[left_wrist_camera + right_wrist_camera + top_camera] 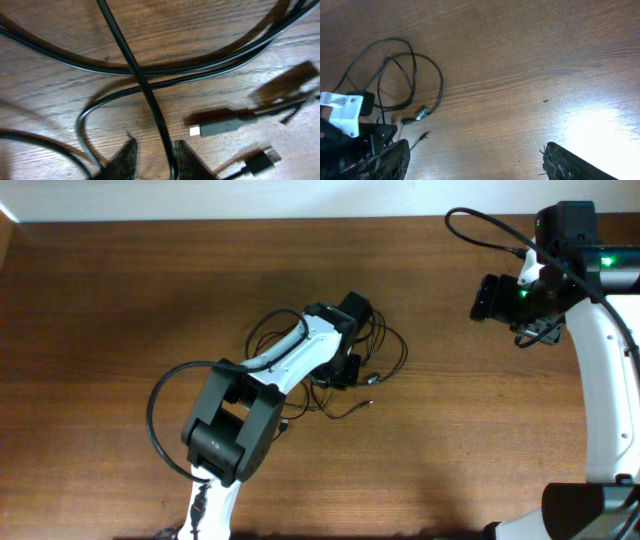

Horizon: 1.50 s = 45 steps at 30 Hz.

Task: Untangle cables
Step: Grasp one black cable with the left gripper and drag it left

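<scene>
The cables (398, 352) are thin black cords in loose overlapping loops at the table's middle, with small plug ends lying at the front right of the pile. My left gripper (345, 370) is down on the tangle. In the left wrist view its fingers (155, 145) are apart, and one black cable (142, 85) runs between them, against the right finger. A plug with a pale tip (220, 129) lies just to the right. My right gripper (487, 298) is at the far right, open and empty (476, 150), well away from the cable loops (412, 65).
The wooden table (120, 300) spreads around the pile. The left arm's own thick black cable (160, 395) arcs out to its left. The white left arm (340, 112) shows in the right wrist view beside the tangle.
</scene>
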{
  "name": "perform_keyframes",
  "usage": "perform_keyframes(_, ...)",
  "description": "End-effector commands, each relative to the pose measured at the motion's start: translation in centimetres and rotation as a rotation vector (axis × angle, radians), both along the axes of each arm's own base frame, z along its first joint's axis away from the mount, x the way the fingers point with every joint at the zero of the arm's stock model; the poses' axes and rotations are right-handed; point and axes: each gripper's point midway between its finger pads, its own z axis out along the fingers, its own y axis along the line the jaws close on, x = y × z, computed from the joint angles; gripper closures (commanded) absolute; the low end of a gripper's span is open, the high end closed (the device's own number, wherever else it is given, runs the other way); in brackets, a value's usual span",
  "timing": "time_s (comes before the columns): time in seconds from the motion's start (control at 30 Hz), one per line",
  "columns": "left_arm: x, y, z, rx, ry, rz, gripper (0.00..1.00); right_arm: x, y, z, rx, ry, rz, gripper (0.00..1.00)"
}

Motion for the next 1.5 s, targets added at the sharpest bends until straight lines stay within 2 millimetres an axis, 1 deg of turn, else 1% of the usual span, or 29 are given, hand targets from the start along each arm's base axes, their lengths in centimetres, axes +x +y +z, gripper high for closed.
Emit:
perform_keyframes(0.0,-0.2,0.3,-0.9,0.025,0.011,0.021,1.0,0.0,-0.1,-0.4,-0.008,0.008,-0.001,0.14)
perform_keyframes(0.03,0.0,0.4,-0.7,0.023,0.009,0.024,1.0,0.1,-0.1,-0.4,-0.008,0.007,-0.001,0.14)
perform_keyframes(0.07,0.3,0.2,0.2,0.018,0.001,0.023,1.0,0.1,-0.1,-0.4,-0.008,0.007,-0.001,0.14)
perform_keyframes(0.1,0.7,-0.2,1.7,0.006,-0.016,0.023,1.0,0.1,-0.1,-0.4,-0.008,0.005,0.0,0.14)
perform_keyframes(0.13,1.4,-0.6,3.8,-0.017,-0.048,0.019,1.0,0.2,-0.1,-0.3,-0.009,0.001,0.003,0.14)
perform_keyframes(0.2,3.0,-2.5,11.9,-0.137,-0.17,-0.038,1.0,0.3,-0.1,-0.3,-0.01,-0.006,0.003,0.14)
perform_keyframes(0.23,3.7,-3.3,18.0,-0.221,-0.285,-0.084,1.0,0.4,-0.1,-0.3,-0.012,-0.008,0.01,0.14)
perform_keyframes(0.27,3.9,-3.4,22.4,-0.271,-0.377,-0.104,1.0,0.4,-0.1,-0.3,-0.014,-0.01,0.017,0.14)
perform_keyframes(0.3,3.9,-3.4,25.9,-0.315,-0.457,-0.116,1.0,0.4,-0.1,-0.3,-0.014,-0.01,0.017,0.14)
perform_keyframes(0.33,3.6,-3.1,30.3,-0.365,-0.559,-0.125,1.0,0.4,-0.1,-0.3,-0.014,-0.01,0.017,0.14)
perform_keyframes(0.37,3.0,-2.5,35.4,-0.427,-0.68,-0.128,1.0,0.4,-0.1,-0.3,-0.014,-0.01,0.017,0.14)
perform_keyframes(0.4,2.3,-1.7,39.1,-0.471,-0.771,-0.122,1.0,0.4,-0.1,-0.3,-0.014,-0.01,0.017,0.14)
perform_keyframes(0.43,1.7,-1.0,41.8,-0.502,-0.843,-0.113,1.0,0.5,-0.1,-0.2,-0.014,-0.011,0.017,0.14)
perform_keyframes(0.5,0.7,0.1,45.9,-0.56,-0.957,-0.104,1.0,0.5,-0.1,-0.2,-0.014,-0.014,0.017,0.14)
perform_keyframes(0.53,0.2,0.7,48.3,-0.591,-1.032,-0.096,1.0,0.5,-0.1,-0.2,-0.014,-0.014,0.017,0.14)
perform_keyframes(0.57,-0.1,1.2,50.0,-0.611,-1.093,-0.085,1.0,0.5,-0.1,-0.2,-0.015,-0.014,0.017,0.14)
perform_keyframes(0.63,-0.4,1.4,51.8,-0.642,-1.15,-0.083,1.0,0.5,-0.1,-0.2,-0.015,-0.013,0.017,0.14)
perform_keyframes(0.7,-0.6,1.5,53.1,-0.665,-1.19,-0.081,1.0,0.5,-0.1,-0.2,-0.014,-0.013,0.017,0.14)
perform_keyframes(0.87,-0.6,1.5,53.6,-0.675,-1.208,-0.081,1.0,0.5,-0.1,-0.2,-0.015,-0.014,0.017,0.14)
perform_keyframes(0.97,-0.7,1.5,54.3,-0.704,-1.222,-0.062,1.0,0.5,-0.1,-0.2,-0.015,-0.014,0.017,0.14)
perform_keyframes(1.1,-1.4,2.1,55.1,-0.712,-1.243,-0.06,1.0,0.4,-0.1,-0.6,-0.014,-0.005,0.017,0.14)
perform_keyframes(1.13,-1.6,2.7,55.5,-0.699,-1.261,-0.042,1.0,0.4,-0.1,-0.8,-0.014,-0.001,0.017,0.14)
perform_keyframes(1.17,-1.6,3.4,55.8,-0.672,-1.286,-0.022,1.0,0.3,-0.1,-1.1,-0.014,0.007,0.017,0.14)
perform_keyframes(1.23,-1.8,5.6,56.4,-0.601,-1.337,0.009,1.0,0.2,-0.1,-1.7,-0.013,0.021,0.018,0.14)
perform_keyframes(1.3,-1.6,9.0,56.1,-0.518,-1.35,0.088,1.0,0.3,0.0,-1.9,-0.006,0.018,0.02,0.14)
perform_keyframes(1.37,-1.3,14.0,54.1,-0.375,-1.306,0.207,1.0,0.4,0.3,-1.8,0.008,0.012,0.027,0.14)
perform_keyframes(1.4,-1.2,16.9,52.4,-0.318,-1.25,0.31,1.0,0.5,0.3,-1.8,0.011,0.008,0.029,0.14)
perform_keyframes(1.43,-1.1,18.5,51.6,-0.284,-1.222,0.366,1.0,0.5,0.4,-1.8,0.011,0.007,0.03,0.14)
perform_keyframes(1.47,-1.2,21.8,50.0,-0.215,-1.176,0.467,1.0,0.5,0.4,-1.8,0.011,0.008,0.029,0.14)
